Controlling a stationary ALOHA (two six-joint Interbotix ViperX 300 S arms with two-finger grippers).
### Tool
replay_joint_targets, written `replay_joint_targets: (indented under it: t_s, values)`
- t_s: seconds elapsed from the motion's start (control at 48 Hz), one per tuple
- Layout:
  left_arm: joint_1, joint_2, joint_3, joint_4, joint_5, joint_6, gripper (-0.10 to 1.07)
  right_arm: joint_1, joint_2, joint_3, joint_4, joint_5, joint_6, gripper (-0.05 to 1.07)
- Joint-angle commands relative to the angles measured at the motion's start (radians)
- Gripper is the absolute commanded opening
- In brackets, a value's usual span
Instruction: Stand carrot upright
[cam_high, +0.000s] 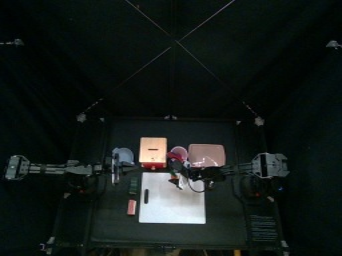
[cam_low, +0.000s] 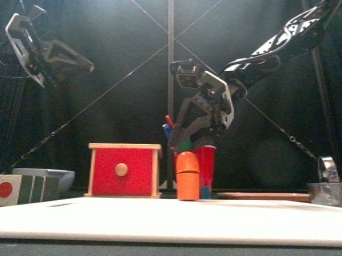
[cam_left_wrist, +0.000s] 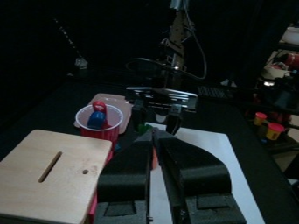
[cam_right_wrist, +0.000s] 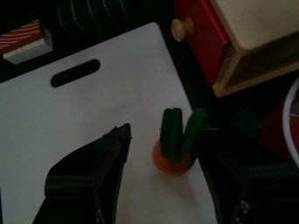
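orange carrot (cam_low: 190, 176) stood upright, green top up, on the white sheet (cam_right_wrist: 82, 114) toward the worktop's back edge. right end effector (cam_right_wrist: 163, 179) straddled it, released and seemingly clear. only pulling away remained. left end effector (cam_left_wrist: 155, 157) hung clenched, well apart.

Black curtains (cam_high: 80, 60) enclose a small black table (cam_high: 107, 225), lit from overhead.

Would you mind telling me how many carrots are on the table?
1: the carrot stands upright on the white sheet, just right of the red box. Anything behind the box would be hidden.
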Motion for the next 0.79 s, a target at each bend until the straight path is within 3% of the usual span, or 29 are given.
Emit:
replay_joint_targets:
  t_s: [0.0, 0.771]
  values:
    - [0.003, 0.002, -0.011, 0.0, -0.009, 0.0, 0.51, 0.005, -0.026, -0.015, 0.002, 0.006, 0.002, 0.88]
    - [0.008, 0.002, -0.011, 0.002, -0.003, 0.002, 0.51, 0.006, -0.086, -0.018, 0.008, 0.089, 0.002, 0.97]
